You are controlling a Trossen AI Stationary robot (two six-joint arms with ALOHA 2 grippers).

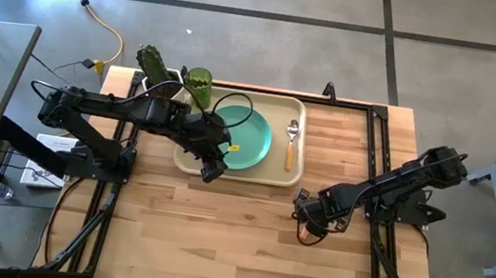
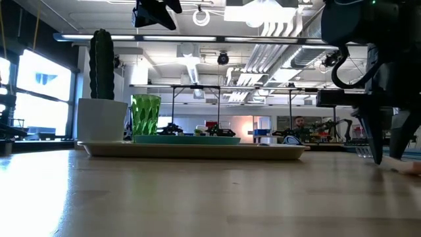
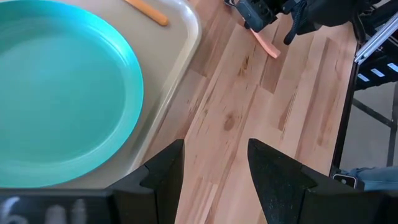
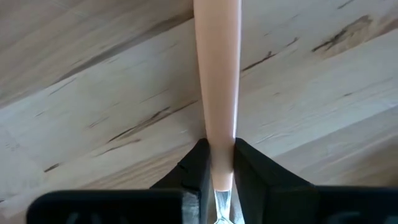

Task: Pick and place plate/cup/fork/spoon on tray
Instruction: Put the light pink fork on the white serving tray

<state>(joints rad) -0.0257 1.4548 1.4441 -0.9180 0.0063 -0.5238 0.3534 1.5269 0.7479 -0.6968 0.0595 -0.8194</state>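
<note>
Bare wood surrounds right jaws [image 4: 217,165] pinching fork [image 4: 216,81].

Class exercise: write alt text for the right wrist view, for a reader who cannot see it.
The right gripper is shut on the fork, its two dark fingers pinching the orange handle where it meets the silver metal. The handle runs straight away from the camera over the pale wooden table.

Fork [image 4: 216,93]: tines not visible anywhere; the right end effector [image 4: 216,163] covers the metal end, and the handle runs off the wrist picture's edge. From above, the fork is mostly hidden under that end effector. Plate [image 3: 59,93] cut off at left wrist picture's edges. Spoon [image 3: 147,12]: only handle tip shows there.
</note>
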